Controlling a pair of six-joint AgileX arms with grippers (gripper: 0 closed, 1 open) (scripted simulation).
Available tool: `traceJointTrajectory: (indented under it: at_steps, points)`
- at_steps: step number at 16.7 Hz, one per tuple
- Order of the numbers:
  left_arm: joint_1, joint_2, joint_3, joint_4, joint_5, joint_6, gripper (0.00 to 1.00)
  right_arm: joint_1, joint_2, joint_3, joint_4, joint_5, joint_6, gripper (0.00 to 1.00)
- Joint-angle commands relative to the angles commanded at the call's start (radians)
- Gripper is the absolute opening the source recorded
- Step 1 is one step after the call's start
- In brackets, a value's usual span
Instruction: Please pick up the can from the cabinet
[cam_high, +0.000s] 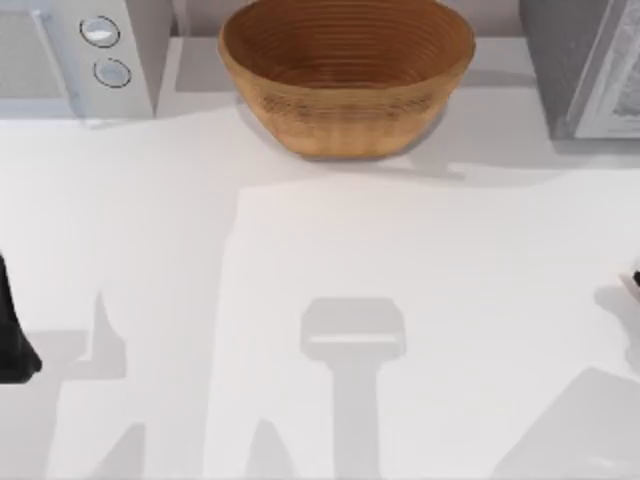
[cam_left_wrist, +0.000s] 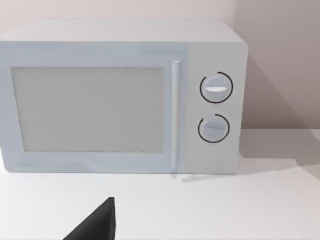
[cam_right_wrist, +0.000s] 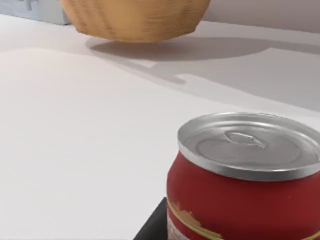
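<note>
Red, with a silver pull-tab lid, the can (cam_right_wrist: 245, 180) stood upright right before the right wrist camera; a dark part of the right gripper (cam_right_wrist: 152, 222) showed just beside its base, though whether the jaws were closed on it or merely beside it could not be told. From above, the right arm appeared as a small sliver at the table's right edge, and the left arm (cam_high: 12, 330) as a dark shape at the left edge, parked. A single dark fingertip (cam_left_wrist: 97, 222) of the left gripper showed over the white table (cam_high: 320, 250) in the left wrist view; its jaw opening could not be told either. Farther back, at the table's middle rear, sat a woven wicker basket (cam_high: 345, 70). A white microwave (cam_left_wrist: 120, 97), door shut, with two round dials, occupied the rear left corner, and a grey appliance (cam_high: 585, 65) the rear right corner
</note>
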Motion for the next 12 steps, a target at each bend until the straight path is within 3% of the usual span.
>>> traceJointTrajectory:
  at_steps: [4,8,12]
  points:
    - [0.000,0.000,0.000,0.000,0.000,0.000,1.00,0.067,-0.106,-0.053,0.015,0.069,0.030,0.00]
    - [0.000,0.000,0.000,0.000,0.000,0.000,1.00,0.072,-0.113,-0.056,0.016,0.073,0.031,0.00]
    - [0.000,0.000,0.000,0.000,0.000,0.000,1.00,0.072,-0.113,-0.056,0.016,0.073,0.031,0.30]
